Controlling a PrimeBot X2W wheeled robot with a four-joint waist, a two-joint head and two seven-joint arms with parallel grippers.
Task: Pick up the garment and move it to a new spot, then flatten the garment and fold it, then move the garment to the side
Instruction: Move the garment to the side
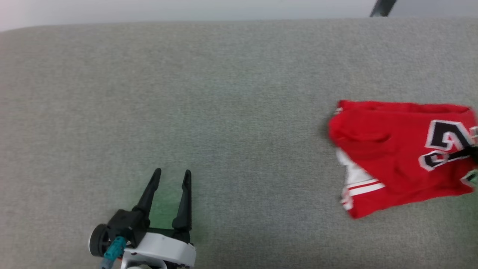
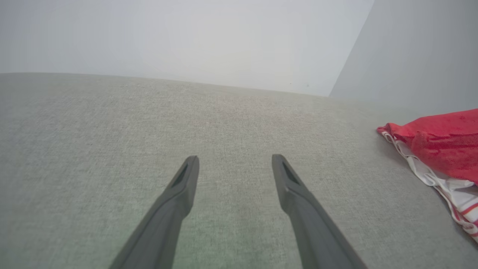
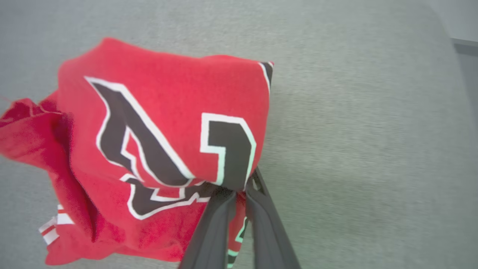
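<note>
The garment (image 1: 392, 157) is a red jersey with black, white-outlined lettering and red-and-white trim, bunched at the right edge of the grey surface. In the right wrist view the garment (image 3: 168, 112) hangs in folds from my right gripper (image 3: 239, 186), whose two dark fingers are shut on the cloth at the lettering. In the head view the right gripper (image 1: 472, 153) shows as a dark tip at the frame's right edge, on the jersey. My left gripper (image 1: 171, 173) rests open at the lower left, far from the jersey. The left gripper (image 2: 233, 160) has nothing between its fingers, with the garment (image 2: 444, 145) off to its right.
A grey fabric-covered surface (image 1: 224, 112) spreads across the head view, with its far edge (image 1: 186, 22) against a pale wall. A dark slanted bar (image 1: 381, 7) shows beyond that edge at the top right.
</note>
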